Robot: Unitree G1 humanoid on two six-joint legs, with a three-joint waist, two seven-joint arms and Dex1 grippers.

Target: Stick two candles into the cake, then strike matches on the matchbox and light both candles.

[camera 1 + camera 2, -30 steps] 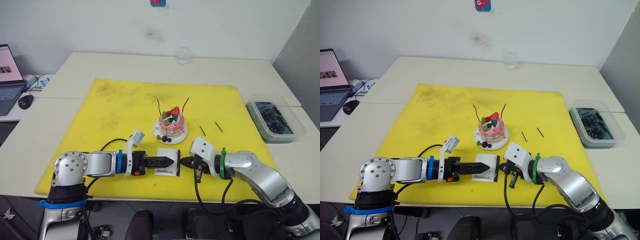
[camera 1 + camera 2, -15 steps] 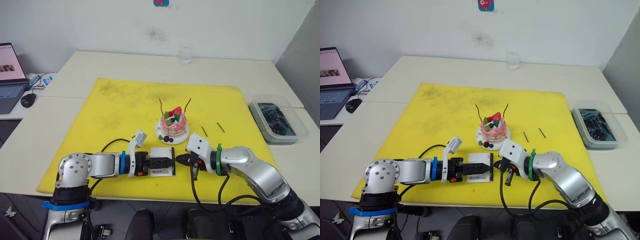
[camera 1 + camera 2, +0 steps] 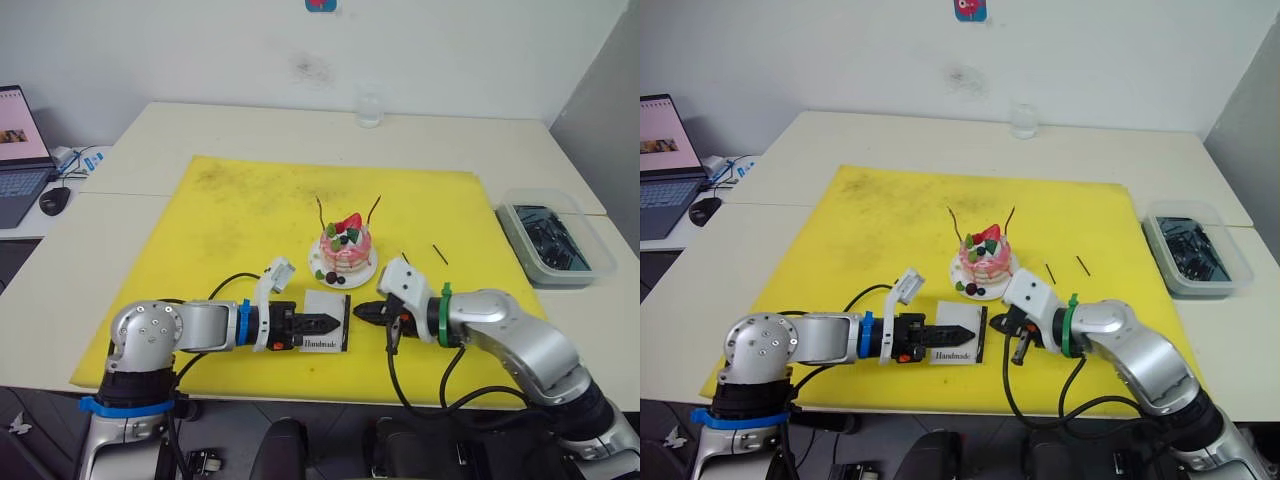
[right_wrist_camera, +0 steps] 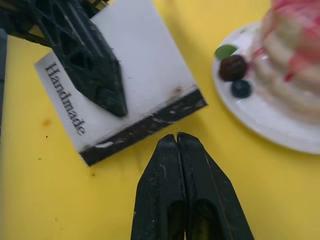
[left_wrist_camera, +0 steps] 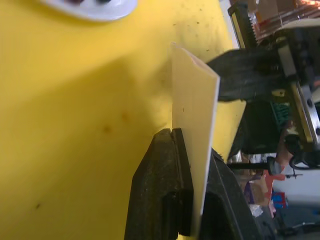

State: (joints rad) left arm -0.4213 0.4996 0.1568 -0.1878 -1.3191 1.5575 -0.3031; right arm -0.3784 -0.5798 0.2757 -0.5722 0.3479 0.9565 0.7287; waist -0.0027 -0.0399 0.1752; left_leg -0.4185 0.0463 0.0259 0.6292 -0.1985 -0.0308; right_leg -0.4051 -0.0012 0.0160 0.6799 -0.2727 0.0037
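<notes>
On the yellow mat point(image 3: 240, 215), near its front edge, we find the matchbox point(image 3: 327, 334) clamped flat between the fingers of the left gripper point(image 3: 330, 323), "Handmade" print facing up. Its black striking strip runs along the edge turned toward the right gripper point(image 3: 362, 311). Our right gripper has its two fingers pressed together, tips just beside that strip; in the right wrist view we cannot make out whether anything thin sits between the pads.

Just behind the matchbox stands the cake point(image 3: 344, 248) on its white plate point(image 3: 362, 274). Both candles are upright in it: the left candle point(image 3: 319, 211) and the right candle point(image 3: 373, 209), each leaning slightly outward. We see no flame on either.

Right of the cake, one match point(image 3: 1081, 265) lies on the mat, well apart from the grippers; a second match point(image 3: 1049, 273) lies beside it, closer to the plate.
</notes>
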